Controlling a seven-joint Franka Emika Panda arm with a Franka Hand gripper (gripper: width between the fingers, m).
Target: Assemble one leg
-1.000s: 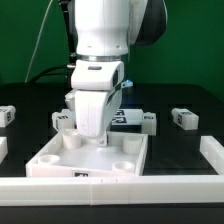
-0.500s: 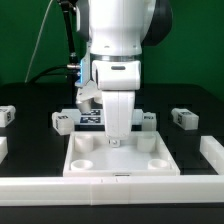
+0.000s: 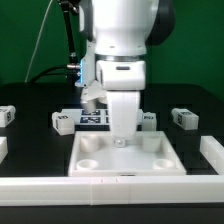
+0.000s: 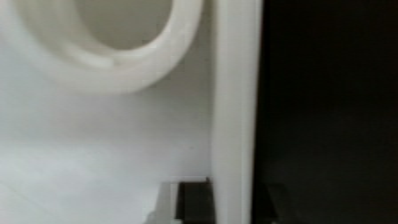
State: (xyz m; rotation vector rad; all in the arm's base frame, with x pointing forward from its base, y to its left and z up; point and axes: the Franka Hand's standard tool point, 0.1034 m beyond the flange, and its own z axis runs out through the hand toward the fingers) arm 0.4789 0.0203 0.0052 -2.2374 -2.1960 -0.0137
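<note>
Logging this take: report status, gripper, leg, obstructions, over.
Gripper low at far wall of tray, jaws hidden. Leg loose on table, exterior view's right, untouched. Tray sits under the gripper.

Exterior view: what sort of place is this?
Likely a robotics lab bench: green backdrop, black table fenced by white rails, and tagged white blocks laid out around the arm.

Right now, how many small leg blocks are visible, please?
4 legs: one at the exterior view's left edge, one beside the marker board, two further right. The arm may hide others.
</note>
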